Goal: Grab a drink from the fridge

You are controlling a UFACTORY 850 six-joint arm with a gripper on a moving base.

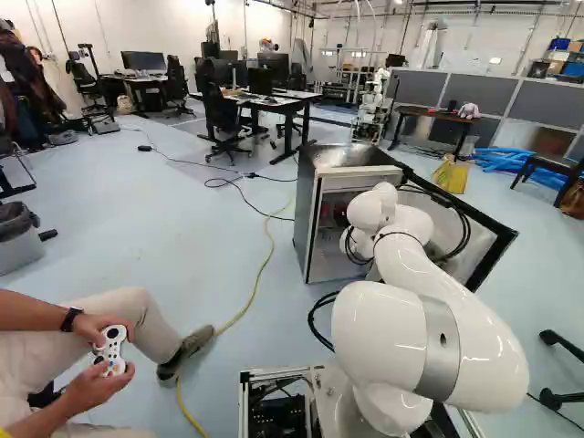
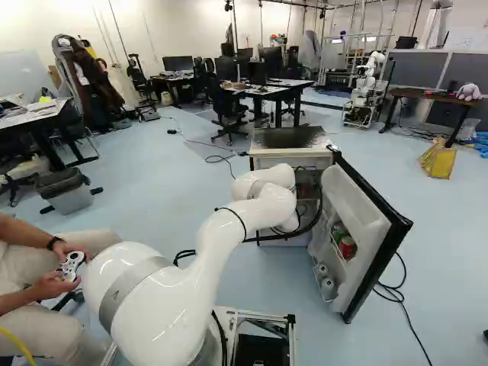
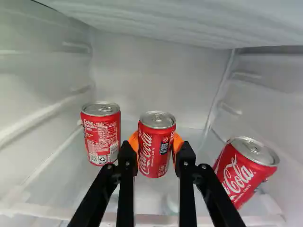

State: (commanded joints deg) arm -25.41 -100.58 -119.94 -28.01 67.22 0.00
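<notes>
In the wrist view, my gripper [image 3: 156, 146] is shut on the middle red drink can [image 3: 156, 144], an orange pad against each side. This can stands upright inside the fridge. Another upright red can [image 3: 101, 134] is beside one finger, and a third red can [image 3: 246, 171], looking tilted, is beyond the other finger. The fridge [image 1: 307, 219] stands with its door [image 2: 366, 221] swung wide. In both base views the fridge and my arm's wrist hide the gripper.
The door's shelves hold a red can [image 2: 347, 246], a green one and pale containers [image 2: 328, 288]. A shelf or ceiling surface [image 3: 156, 19] spans above the cans. Black cables loop around my forearm. A seated person with a controller [image 1: 110, 350] is close at the left. Another robot [image 2: 366, 88] stands farther back.
</notes>
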